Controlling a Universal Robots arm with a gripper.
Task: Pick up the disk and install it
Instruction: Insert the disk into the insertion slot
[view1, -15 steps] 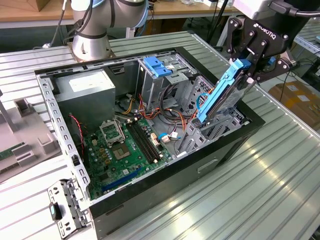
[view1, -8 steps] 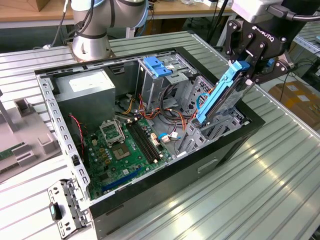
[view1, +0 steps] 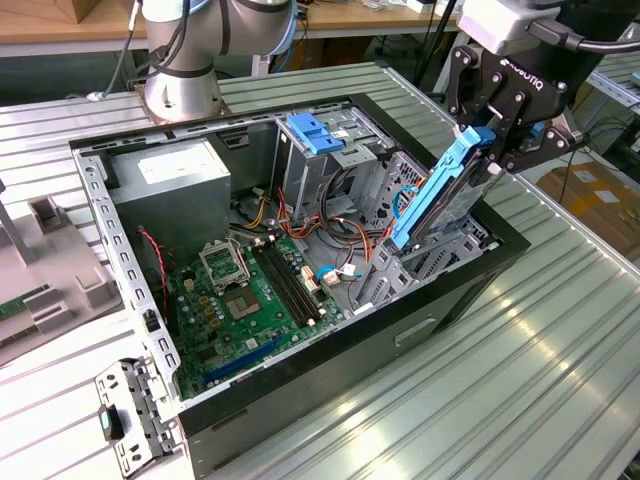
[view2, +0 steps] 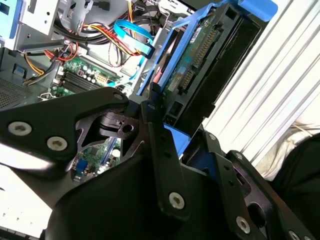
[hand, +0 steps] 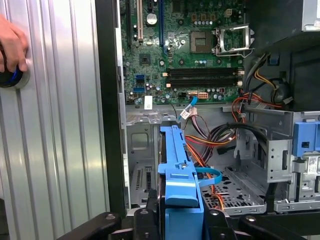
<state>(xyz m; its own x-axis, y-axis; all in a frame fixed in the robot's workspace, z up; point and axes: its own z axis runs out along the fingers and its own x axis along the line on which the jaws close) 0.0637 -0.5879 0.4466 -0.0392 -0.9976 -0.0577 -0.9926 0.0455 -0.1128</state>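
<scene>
Gripper (view1: 490, 140): closed narrow on the disk, its black fingers clamping the upper end, above the case edge on the exterior view's right
Disk (view1: 440, 195): held steeply tilted, blue side rail facing the exterior camera, lower end dipping inside the case over the perforated metal bay; whether it touches the bay cannot be told
Disk in both wrist views: blue rail runs away from the fingers in the first wrist view (hand: 175, 165); green circuit board and connector face show in the second wrist view (view2: 200, 60)
Case (view1: 330, 370): black, open on top, lying on the ribbed metal counter (view1: 500, 390)
Motherboard (view1: 240, 300): green, flat on the case floor, towards the exterior view's left of the disk
Power supply box (view1: 170, 185): grey with a white label, in the far left corner of the case, well apart from the disk
Drive cage (view1: 320, 140): metal with a blue plastic top, at the far side of the case
Cables (view1: 340, 225): orange, red and black bundle between the cage and the disk
Hand (hand: 11, 45): a person's, resting on a round black object on the counter, outside the case
</scene>
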